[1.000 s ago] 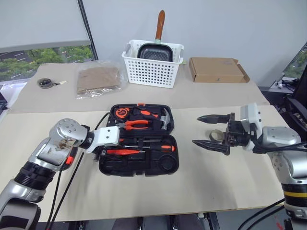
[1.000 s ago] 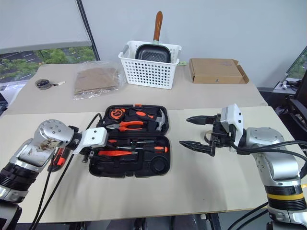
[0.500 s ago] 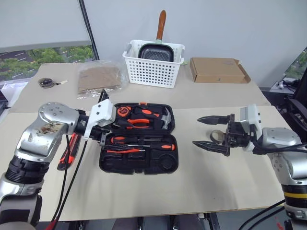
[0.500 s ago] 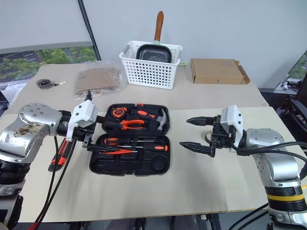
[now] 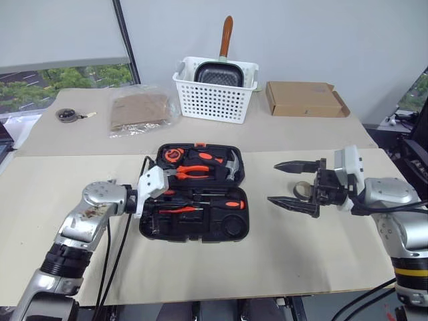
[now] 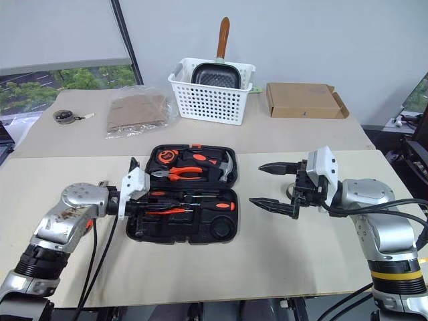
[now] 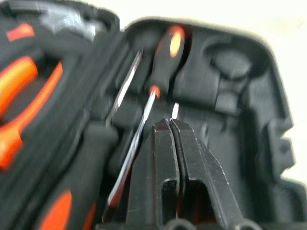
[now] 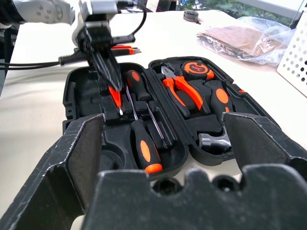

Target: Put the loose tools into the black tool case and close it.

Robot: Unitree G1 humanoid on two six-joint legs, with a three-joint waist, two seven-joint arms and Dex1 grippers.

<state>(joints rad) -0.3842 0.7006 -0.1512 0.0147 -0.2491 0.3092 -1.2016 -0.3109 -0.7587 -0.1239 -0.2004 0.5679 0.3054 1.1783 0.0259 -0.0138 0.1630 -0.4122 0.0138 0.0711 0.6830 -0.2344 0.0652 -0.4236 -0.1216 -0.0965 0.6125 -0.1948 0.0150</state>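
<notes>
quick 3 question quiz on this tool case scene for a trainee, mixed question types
1. True or false: the black tool case is closed.
2. Which one stands open, the left claw or the right claw?
3. What sits in the white basket? A) pan B) hammer C) tape roll

Key: 1 false, it lies open; 2 right claw; 3 A

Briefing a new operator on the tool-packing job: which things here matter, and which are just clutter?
Job: black tool case, long screwdrivers, slim orange screwdriver, utility knife, tape roll.
Lying about: white basket, pan, cardboard box, plastic bag.
</notes>
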